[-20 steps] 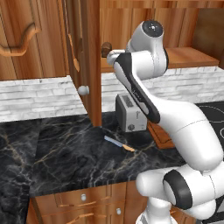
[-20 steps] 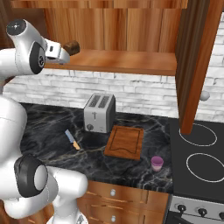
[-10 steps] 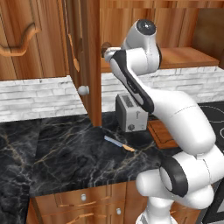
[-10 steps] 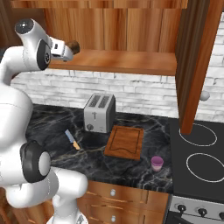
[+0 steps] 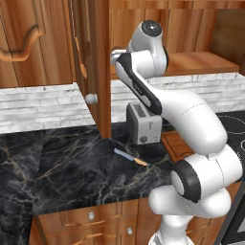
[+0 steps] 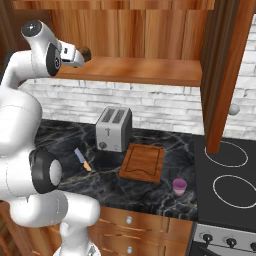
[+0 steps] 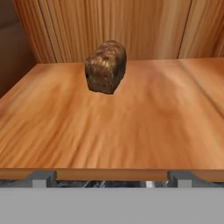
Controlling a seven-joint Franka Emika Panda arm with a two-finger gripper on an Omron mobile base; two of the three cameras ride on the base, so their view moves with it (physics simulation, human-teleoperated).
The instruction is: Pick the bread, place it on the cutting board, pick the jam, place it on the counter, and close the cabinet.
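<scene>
1. Open cabinet (image 6: 220,75) above the worktop (image 6: 150,187); shelf (image 7: 131,127) inside carrying the bread.
2. Cutting board (image 6: 143,162) flat beside the toaster (image 6: 113,129), bare.
3. Gripper (image 7: 109,177) at the shelf's edge, jaws wide apart, holding nothing.
4. Bread (image 7: 105,66) well back on the shelf: likely light, crusty, crushable; best pinched gently across the flat sides.

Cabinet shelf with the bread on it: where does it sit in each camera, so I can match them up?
Left base view: cabinet shelf at upper right, behind the arm.
Right base view: across the upper middle, bread at its left end.
Hand view: the wide wooden floor, bread upper centre.
Shared landmark: the vertical-grain back wall above the shelf.
</scene>
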